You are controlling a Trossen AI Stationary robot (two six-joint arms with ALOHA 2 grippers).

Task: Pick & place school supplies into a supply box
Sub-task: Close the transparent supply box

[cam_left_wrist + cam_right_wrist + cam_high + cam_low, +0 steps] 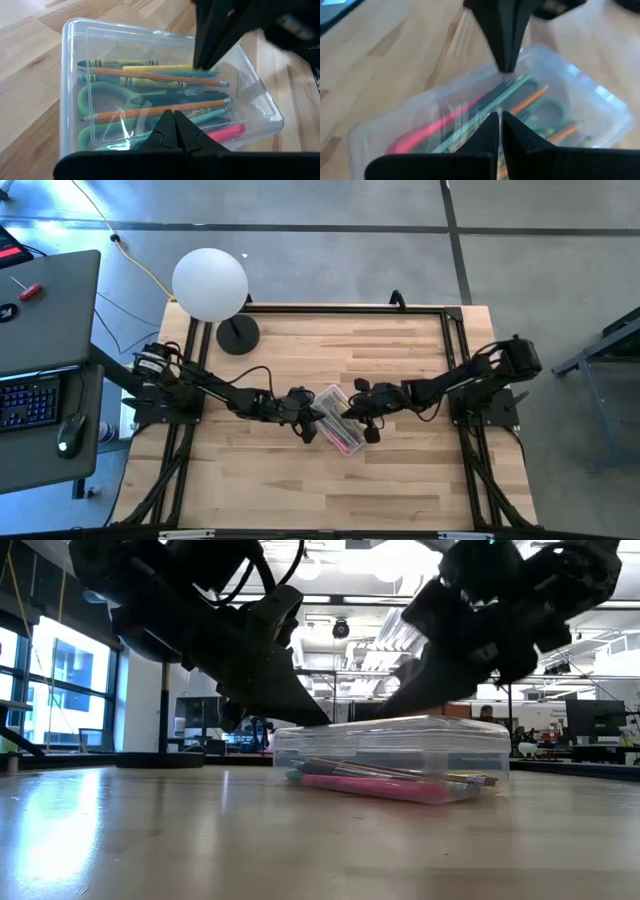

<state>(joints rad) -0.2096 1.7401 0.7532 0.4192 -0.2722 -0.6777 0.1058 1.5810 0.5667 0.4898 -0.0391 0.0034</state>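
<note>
Going left to right on your table [260, 480]: a white globe lamp [210, 284] on a black base stands at the far left corner, well apart from the action.

Your left gripper [308, 426] is at mid-table with its fingers pinched together and nothing between them. In the left wrist view the fingertips [172, 125] come to one point right over the lid of the clear box [165, 90]. The low view has that gripper [305, 710] coming down onto the box's left end; touching or just above, you can't tell.

The box [338, 420] lies in the middle of the table, angled, lid on top, between the two grippers. It rests flat on the wood [395, 755]. Inside it you've got orange pencils [155, 75], green-handled scissors [100, 97], a yellow-green crayon [150, 66] and a pink pen [227, 132]. All of them lie lengthwise along the bottom. The pink pen [385, 787] shows through the front wall in the low view.

Your right gripper [362, 420] sits at the box's right side, jaws closed too, empty. The right wrist view puts its fingertips [499, 122] over the lid, opposite the left gripper's tip [506, 62]. In the low view it [415, 690] bears down on the box's right half.
</note>
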